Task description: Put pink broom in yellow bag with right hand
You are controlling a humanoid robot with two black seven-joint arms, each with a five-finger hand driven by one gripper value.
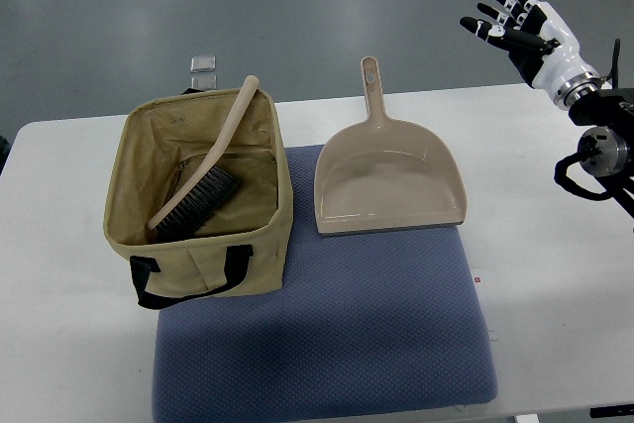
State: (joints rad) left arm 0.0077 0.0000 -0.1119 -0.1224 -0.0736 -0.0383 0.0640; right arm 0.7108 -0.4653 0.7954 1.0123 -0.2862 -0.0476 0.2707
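Note:
The pale pink broom [205, 177] lies inside the yellow bag [198, 255], its dark bristles down on the bag's floor and its handle leaning out over the back rim. The bag stands open on the left part of a blue mat [337, 334]. My right hand [515, 17] is raised at the top right, far from the bag, with its fingers spread and holding nothing. The left arm does not show.
A pale pink dustpan [388, 180] lies on the mat just right of the bag, handle pointing away from me. The white table [555, 274] carries everything. A small clear object [203, 70] sits on the floor behind the bag.

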